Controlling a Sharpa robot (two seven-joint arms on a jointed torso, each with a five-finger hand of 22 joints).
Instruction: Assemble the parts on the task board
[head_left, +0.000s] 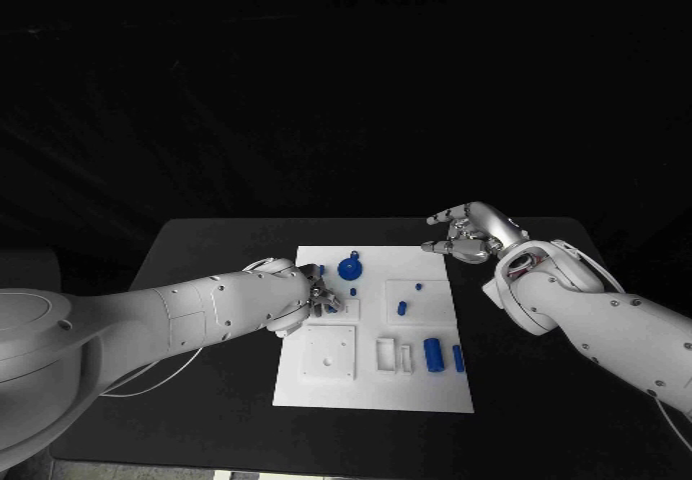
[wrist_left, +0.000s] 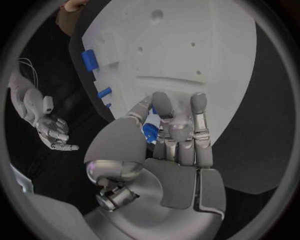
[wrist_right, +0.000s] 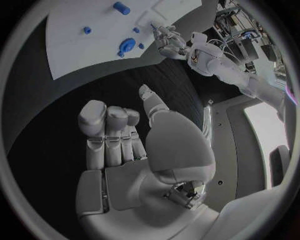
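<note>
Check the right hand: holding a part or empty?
Empty. The right hand hangs over the black table just off the task board; the right wrist view shows its palm bare, fingers apart.

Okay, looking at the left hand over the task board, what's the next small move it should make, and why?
Probably a slight lowering of the left hand to seat its piece. Its fingers are closed round a small blue part just above the white task board, near the round blue part. The right hand holds nothing, hovering over the black table beyond the board's far right corner, so it should likely wait.
</note>
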